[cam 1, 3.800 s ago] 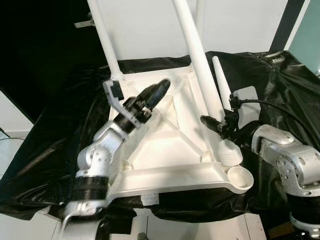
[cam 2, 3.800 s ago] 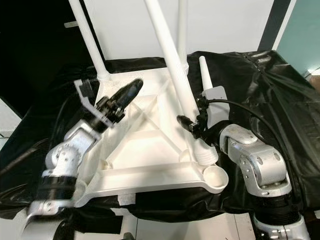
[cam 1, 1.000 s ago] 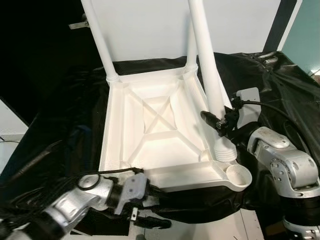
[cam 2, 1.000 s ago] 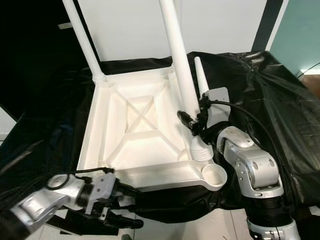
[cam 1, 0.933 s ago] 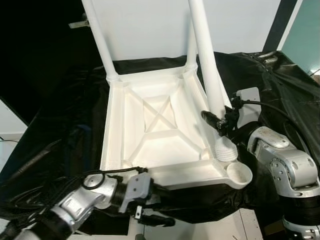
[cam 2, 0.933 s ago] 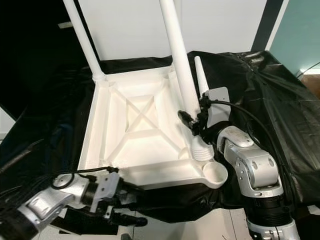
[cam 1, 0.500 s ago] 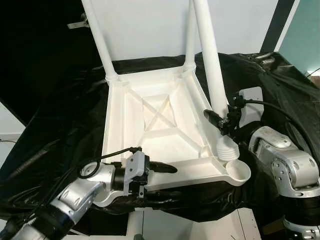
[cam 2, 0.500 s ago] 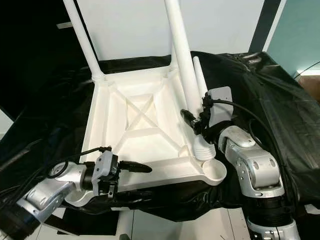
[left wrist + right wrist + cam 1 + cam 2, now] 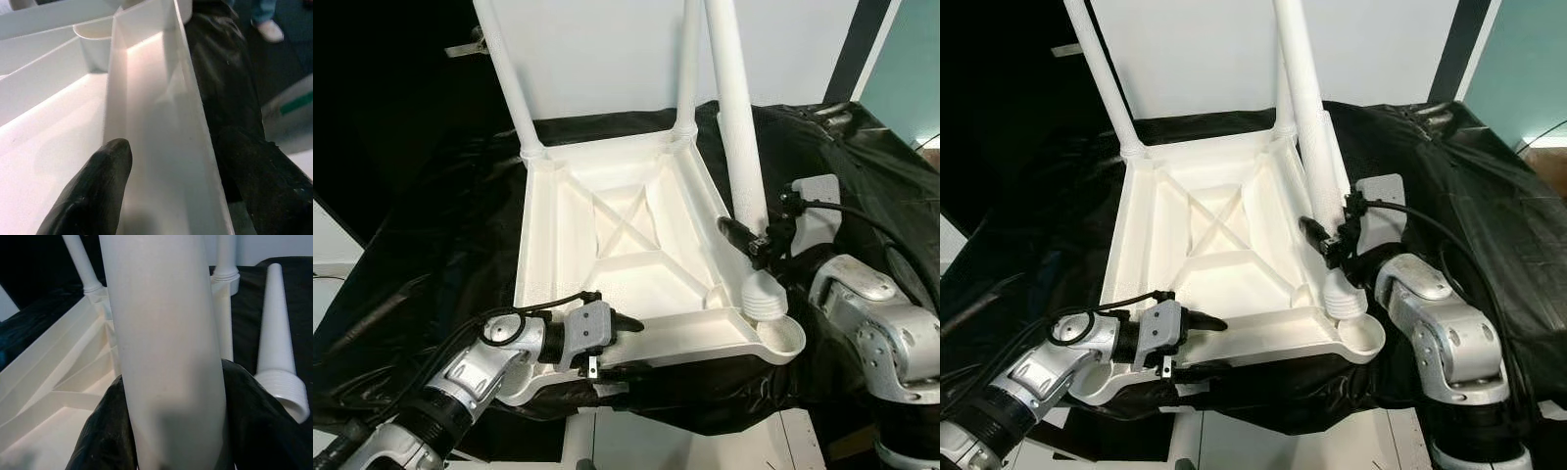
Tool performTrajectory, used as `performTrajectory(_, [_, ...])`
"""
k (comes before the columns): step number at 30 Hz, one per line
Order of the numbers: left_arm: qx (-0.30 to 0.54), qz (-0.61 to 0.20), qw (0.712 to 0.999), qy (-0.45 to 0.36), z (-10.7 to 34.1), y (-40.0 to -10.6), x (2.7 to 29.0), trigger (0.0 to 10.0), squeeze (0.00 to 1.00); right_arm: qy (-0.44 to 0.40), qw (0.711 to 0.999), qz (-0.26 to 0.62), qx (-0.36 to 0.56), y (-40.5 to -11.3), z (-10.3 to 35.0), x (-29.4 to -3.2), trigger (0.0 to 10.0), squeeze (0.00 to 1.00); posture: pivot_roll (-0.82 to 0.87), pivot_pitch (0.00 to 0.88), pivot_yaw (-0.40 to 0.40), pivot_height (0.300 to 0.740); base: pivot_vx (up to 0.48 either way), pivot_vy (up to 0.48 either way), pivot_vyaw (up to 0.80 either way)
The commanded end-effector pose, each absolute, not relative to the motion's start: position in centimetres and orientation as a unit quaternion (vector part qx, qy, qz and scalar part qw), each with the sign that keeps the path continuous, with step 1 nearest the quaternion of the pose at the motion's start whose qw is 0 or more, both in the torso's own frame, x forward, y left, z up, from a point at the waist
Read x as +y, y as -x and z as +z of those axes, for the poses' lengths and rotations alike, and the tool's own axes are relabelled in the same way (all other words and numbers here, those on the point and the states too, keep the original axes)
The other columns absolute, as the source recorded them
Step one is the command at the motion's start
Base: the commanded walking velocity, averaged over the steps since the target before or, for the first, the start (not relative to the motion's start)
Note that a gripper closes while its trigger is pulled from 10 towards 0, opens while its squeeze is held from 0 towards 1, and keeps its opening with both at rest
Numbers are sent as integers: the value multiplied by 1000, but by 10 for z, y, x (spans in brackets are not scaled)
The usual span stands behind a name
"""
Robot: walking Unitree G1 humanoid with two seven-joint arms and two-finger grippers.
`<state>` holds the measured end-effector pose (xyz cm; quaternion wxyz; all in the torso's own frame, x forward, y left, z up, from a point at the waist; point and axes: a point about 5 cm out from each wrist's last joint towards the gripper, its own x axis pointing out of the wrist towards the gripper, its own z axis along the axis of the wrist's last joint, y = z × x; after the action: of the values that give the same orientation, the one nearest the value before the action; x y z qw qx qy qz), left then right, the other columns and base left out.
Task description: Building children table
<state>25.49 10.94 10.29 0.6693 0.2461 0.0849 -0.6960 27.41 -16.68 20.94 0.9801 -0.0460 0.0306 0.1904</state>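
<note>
The right end effector is gripping a white table leg, its black fingers pressed against both sides of the shaft just above the threaded foot. That foot is sitting at the near right corner of the upturned white table top, beside an open round socket at the very corner. The leg's long axis is rising steeply from the end effector, leaning slightly away from the robot, so the coming move turns on bringing that axis square to the corner mount directly below the grip and twisting it home.

The left end effector is straddling the near rim of the table top, fingers spread with one inside the channel and one outside against the black cloth; whether they are actually squeezing the rim is hard to tell. It seems to be steadying the top while the right arm, clearly the higher one, is working the leg.

Two more legs are already standing upright at the far corners. A loose leg is lying on the cloth-covered desk just beside the right arm.
</note>
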Motion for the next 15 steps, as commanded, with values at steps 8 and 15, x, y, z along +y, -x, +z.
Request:
performTrajectory(8, [141, -609, 720, -302, 75, -270, 109, 0, 0, 41, 980, 189, 42, -275, 207, -168, 10000, 0, -165, 34, 48, 740, 0, 0, 0])
performTrajectory(15, [150, -528, 770, -325, 73, -295, 103, 10000, 0, 39, 979, 196, 41, -274, 207, -164, 10000, 0, -163, 31, 47, 740, 0, 0, 0])
